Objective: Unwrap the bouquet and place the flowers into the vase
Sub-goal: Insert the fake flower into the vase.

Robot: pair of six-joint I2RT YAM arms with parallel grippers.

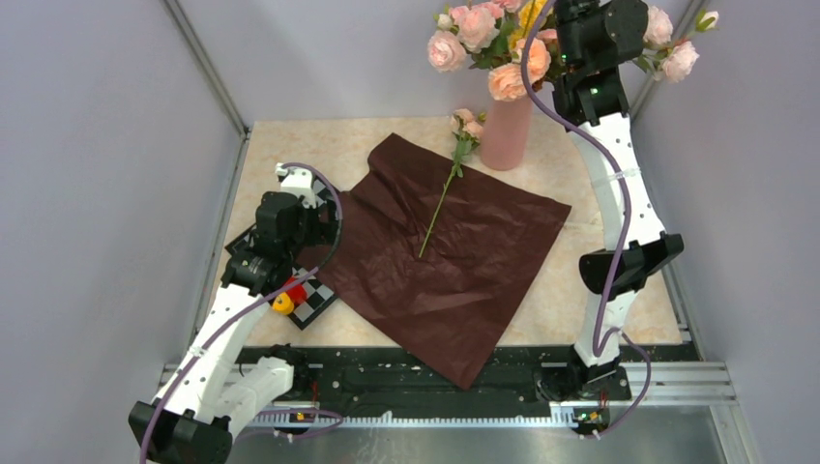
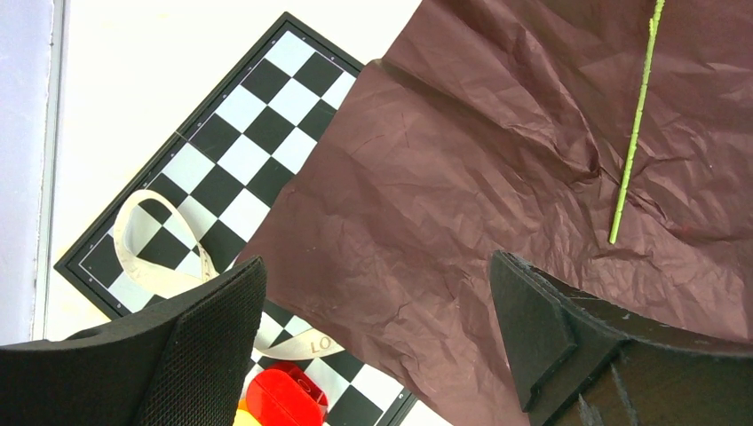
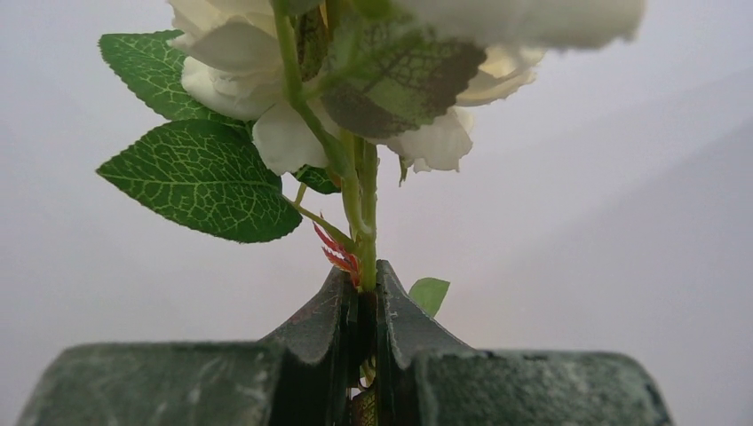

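The dark red paper lies unfolded flat on the table. One of the flowers rests on it, its blooms toward the vase; the left wrist view shows its stem. The salmon-pink vase stands at the back with several blooms in it. High beside the vase's blooms, my right gripper is shut on a green flower stem bearing pale blooms and leaves. My left gripper hangs open and holds nothing, above the paper's left edge.
A small chessboard lies at the left under the paper's edge. On it lie a cream ribbon and a red and yellow object. Grey walls and metal frame rails enclose the table.
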